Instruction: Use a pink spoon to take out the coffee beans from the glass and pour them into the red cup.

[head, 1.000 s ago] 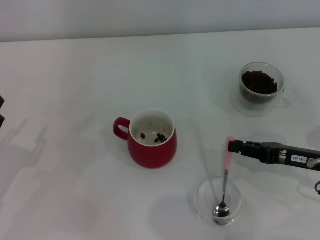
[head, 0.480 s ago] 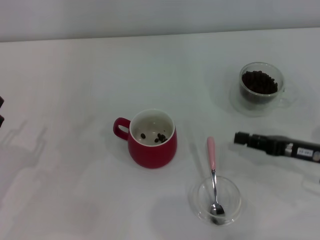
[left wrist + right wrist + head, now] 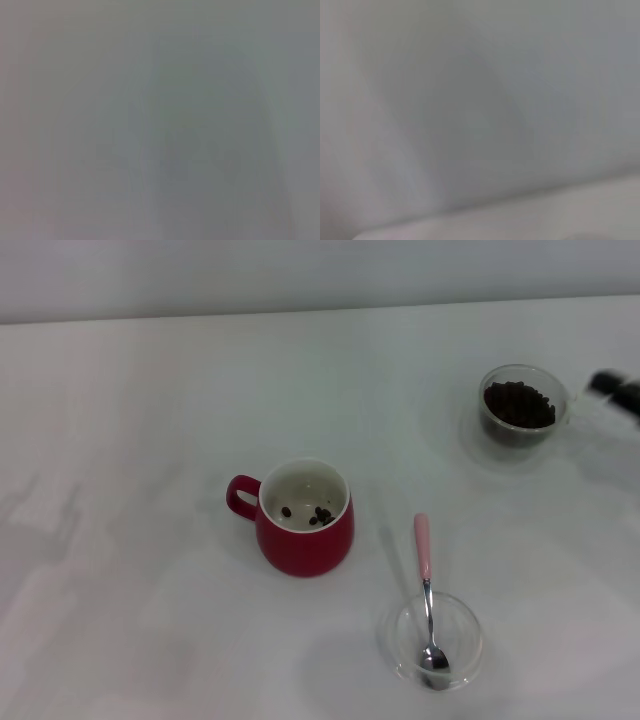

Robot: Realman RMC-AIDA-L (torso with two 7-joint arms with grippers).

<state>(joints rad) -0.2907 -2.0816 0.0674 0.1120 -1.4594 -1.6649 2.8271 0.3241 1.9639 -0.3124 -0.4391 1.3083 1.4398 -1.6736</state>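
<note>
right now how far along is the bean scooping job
Partly done, maybe finishing. A few coffee beans already lie in the red cup. Nothing is in hand: the pink spoon rests with its bowl in a shallow glass dish, handle on the rim. The right hand is blurred at the picture's edge beside the glass, which holds most of the beans.

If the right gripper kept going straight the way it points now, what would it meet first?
That can't be told for sure: the right gripper, at the picture's right edge, is blurred, and both its heading and its height are unclear.
</note>
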